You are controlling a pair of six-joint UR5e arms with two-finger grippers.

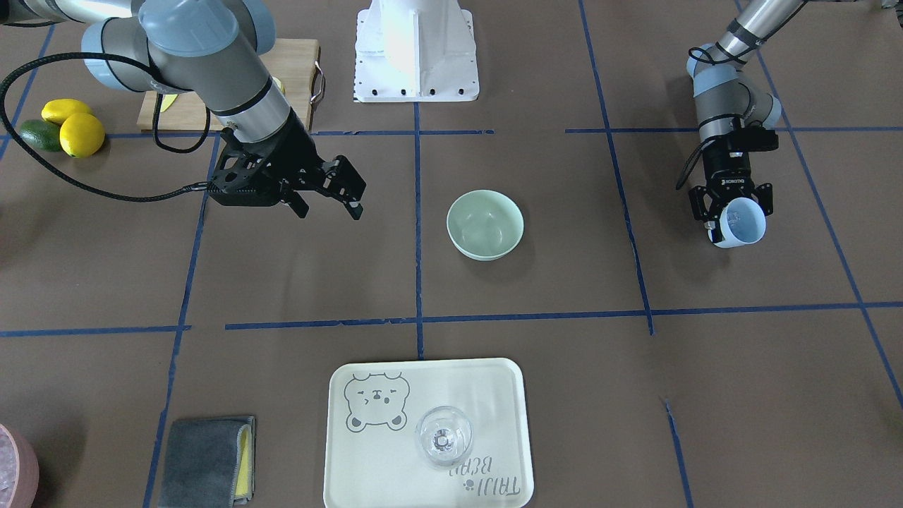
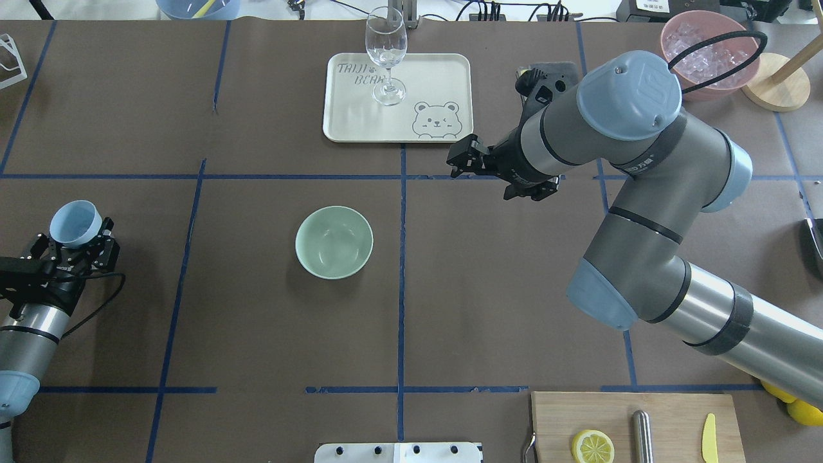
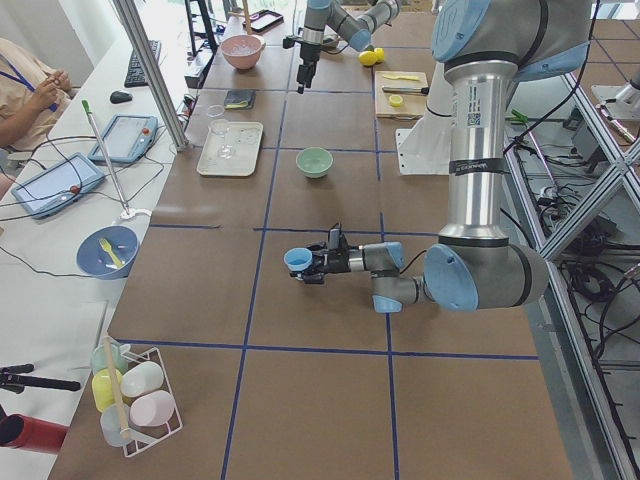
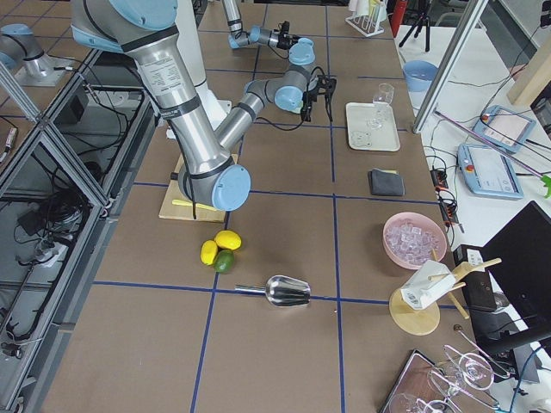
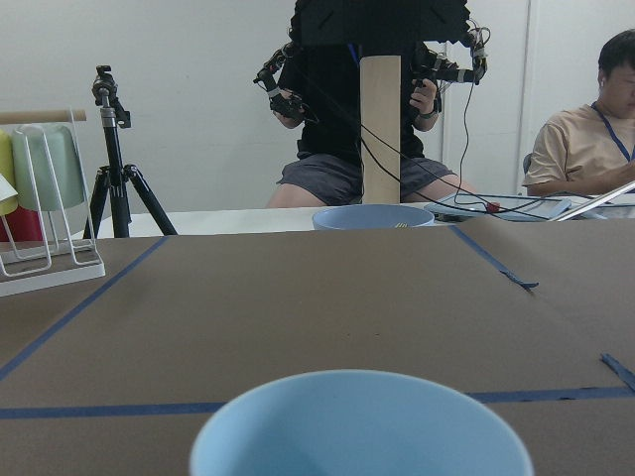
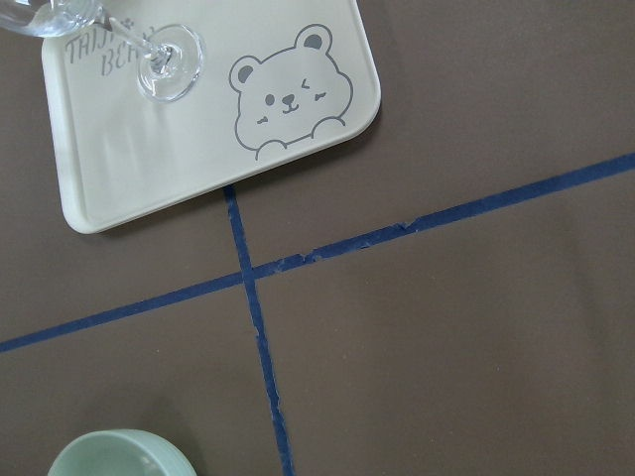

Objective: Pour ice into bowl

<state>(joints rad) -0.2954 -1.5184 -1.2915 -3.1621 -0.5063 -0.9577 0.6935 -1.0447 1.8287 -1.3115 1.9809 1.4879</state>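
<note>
Left jaws closing on a pale blue cup [image 2: 76, 223], well apart from the mint-green bowl [image 2: 334, 242] on the tabletop [image 2: 257, 334]; right jaws spread, hovering near the bear tray [image 2: 450, 77]

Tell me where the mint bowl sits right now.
Overhead view: the bowl stands just left of the centre tape line, nearer the robot than the tray.

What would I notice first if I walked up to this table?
Probably the big grey arm reaching in over the table, its right hand open and empty. Next, the mint-green bowl sitting alone near the middle, and the left hand off at the side closing on a pale blue cup. Across from the robot, a cream bear tray carries a clear stemmed glass.
</note>
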